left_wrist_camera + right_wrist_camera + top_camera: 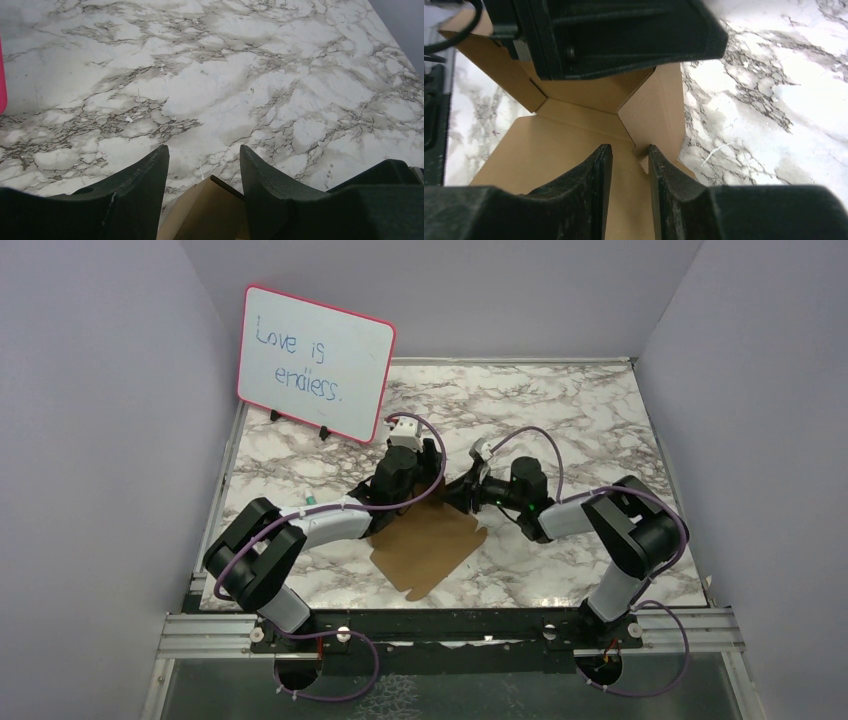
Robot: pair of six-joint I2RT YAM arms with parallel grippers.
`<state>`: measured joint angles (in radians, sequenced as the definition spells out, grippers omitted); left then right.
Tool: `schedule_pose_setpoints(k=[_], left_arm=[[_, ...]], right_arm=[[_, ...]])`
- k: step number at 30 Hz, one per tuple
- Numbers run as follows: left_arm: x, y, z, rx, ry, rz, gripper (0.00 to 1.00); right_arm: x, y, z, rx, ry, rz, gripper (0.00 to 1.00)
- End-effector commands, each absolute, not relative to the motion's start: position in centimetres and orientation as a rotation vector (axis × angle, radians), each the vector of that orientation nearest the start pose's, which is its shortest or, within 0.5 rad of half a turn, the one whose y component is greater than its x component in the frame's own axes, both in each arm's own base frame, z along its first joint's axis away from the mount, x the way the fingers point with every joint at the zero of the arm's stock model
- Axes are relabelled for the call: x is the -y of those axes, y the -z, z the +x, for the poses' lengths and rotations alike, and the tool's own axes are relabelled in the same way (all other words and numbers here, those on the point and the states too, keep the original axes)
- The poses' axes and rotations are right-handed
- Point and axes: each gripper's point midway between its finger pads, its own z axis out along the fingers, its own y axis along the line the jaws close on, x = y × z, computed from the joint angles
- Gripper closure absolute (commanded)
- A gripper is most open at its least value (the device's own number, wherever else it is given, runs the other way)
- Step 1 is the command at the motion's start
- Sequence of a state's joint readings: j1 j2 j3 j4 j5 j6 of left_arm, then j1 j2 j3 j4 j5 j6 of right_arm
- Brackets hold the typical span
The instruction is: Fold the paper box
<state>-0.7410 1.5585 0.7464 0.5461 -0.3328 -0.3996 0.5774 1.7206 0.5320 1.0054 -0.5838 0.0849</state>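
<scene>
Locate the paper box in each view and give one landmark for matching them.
Top external: paper box at centre, lying mid-table.
Left wrist: paper box at bottom centre, only a corner showing.
Right wrist: paper box fills left and centre, flaps raised.
Shared landmark: the marble tabletop, under the box in all three.

**Free room:** bare tabletop (560, 400) is seen across the upper right and right of the top view, and in a strip at lower centre, below the box.

**Obstacles:**
- whiteboard (315, 362), propped at upper left
- paper box (430, 545), at centre, flaps raised at its upper edge
- left hand (432, 478) and right hand (458, 490), crowded together there

**Limits:** passage is bounded by walls (100, 440) on three sides.
</scene>
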Motion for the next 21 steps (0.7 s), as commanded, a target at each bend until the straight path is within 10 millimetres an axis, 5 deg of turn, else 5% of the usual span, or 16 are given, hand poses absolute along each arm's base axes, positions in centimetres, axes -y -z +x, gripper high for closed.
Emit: schedule_pose_setpoints(k=[1,12,21], left_arm=[[26.9,-11.3,35.3,-1.931,0.457,0.123,0.45],[27.0,-11.4,35.4,-1.926,0.463,0.133,0.45],[27.4,-11.6,35.3,-1.926,0.49,0.136,0.45]], right_arm=[[-31.4,-11.4,27.9,-1.52,-1.177,-0.952,0.62],[-26.2,-12.8,30.7,-1.547,-1.004,-0.799,0.58],[-27.1,-10.9,31.8,-1.63,-1.038,-0.837,0.52]])
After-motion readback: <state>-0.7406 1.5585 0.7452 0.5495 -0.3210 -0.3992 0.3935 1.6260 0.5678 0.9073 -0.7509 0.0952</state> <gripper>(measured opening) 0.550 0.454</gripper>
